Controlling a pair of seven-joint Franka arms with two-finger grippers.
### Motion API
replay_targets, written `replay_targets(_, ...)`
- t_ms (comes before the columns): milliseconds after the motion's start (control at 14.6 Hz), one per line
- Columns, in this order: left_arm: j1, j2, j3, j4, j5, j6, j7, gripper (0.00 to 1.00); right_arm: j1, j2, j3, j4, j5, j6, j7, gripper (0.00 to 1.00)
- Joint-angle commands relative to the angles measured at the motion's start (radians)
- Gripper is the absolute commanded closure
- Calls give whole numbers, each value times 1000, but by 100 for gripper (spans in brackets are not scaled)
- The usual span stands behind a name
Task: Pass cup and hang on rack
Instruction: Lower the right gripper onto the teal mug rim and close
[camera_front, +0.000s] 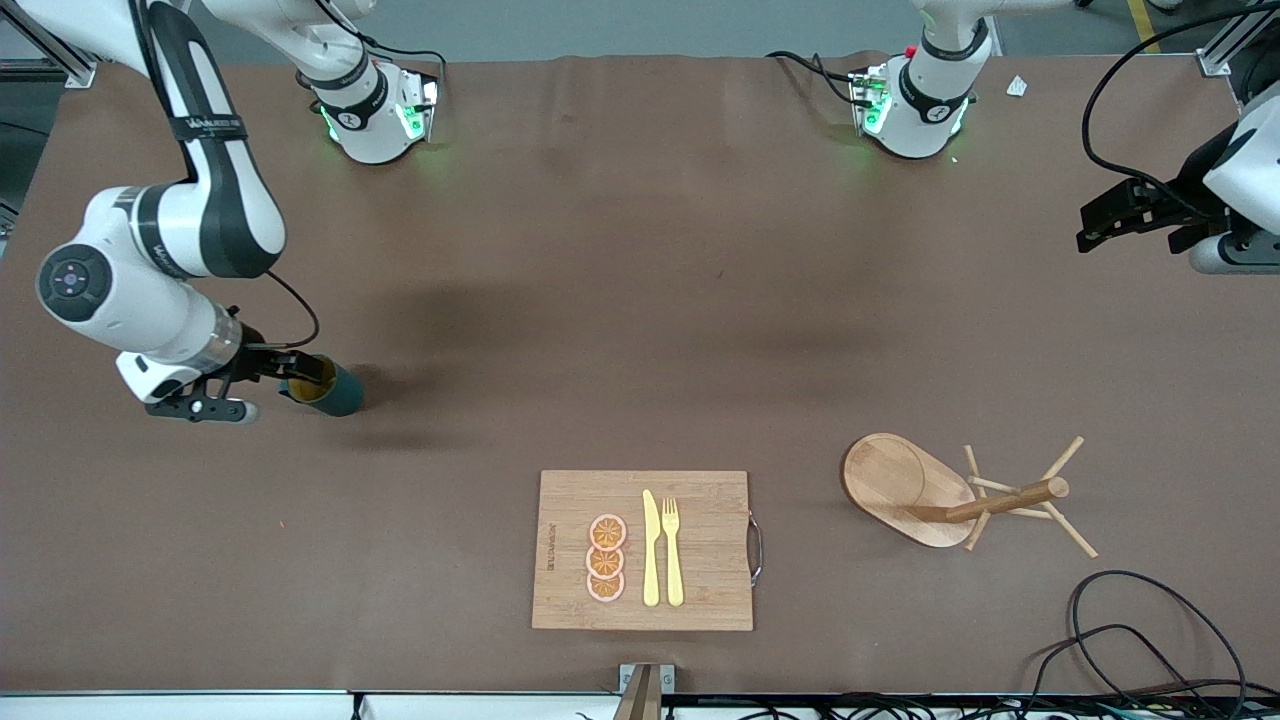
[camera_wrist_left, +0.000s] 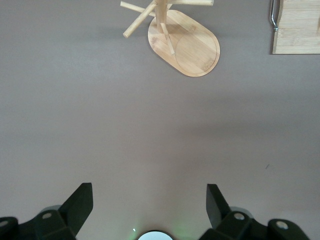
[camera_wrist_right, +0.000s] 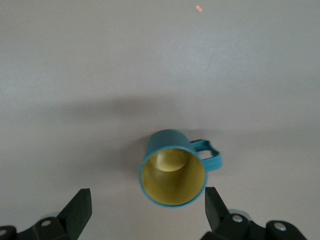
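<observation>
Your right gripper (camera_wrist_right: 145, 212) hangs with fingers spread wide just above the upright cup (camera_wrist_right: 174, 168), touching nothing; the cup stands on the bench (camera_front: 600, 300) at the right arm's end. Your left gripper (camera_wrist_left: 150, 207) waits, fingers wide and empty, over bare bench, well apart from the rack (camera_front: 930, 490).

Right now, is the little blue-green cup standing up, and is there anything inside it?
The cup is standing upright on the table, mouth up. It is empty: the right wrist view looks straight in at its bare yellow bottom.
</observation>
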Motion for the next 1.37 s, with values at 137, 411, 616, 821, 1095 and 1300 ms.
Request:
replay_targets(137, 7, 14, -2, 14, -5, -1, -9, 0, 48, 19, -2, -29, 7, 32, 67, 0)
replay_targets(411, 7, 21, -2, 14, -5, -1, -9, 0, 34, 17, -2, -93, 7, 138, 67, 0)
replay_targets(616, 7, 24, -2, 13, -3, -1, -9, 0, 31, 25, -2, -100, 7, 159, 67, 0)
replay_targets(821, 5, 33, -2, 14, -3, -1, -9, 0, 30, 30, -2, -130, 7, 184, 67, 0)
replay_targets(1095, 5, 34, -2, 14, -6, -1, -9, 0, 19, 39, -2, -169, 7, 250, 67, 0)
replay_targets(1300, 7, 34, -2, 16, -6, -1, -9, 0, 14, 50, -2, -166, 7, 257, 67, 0)
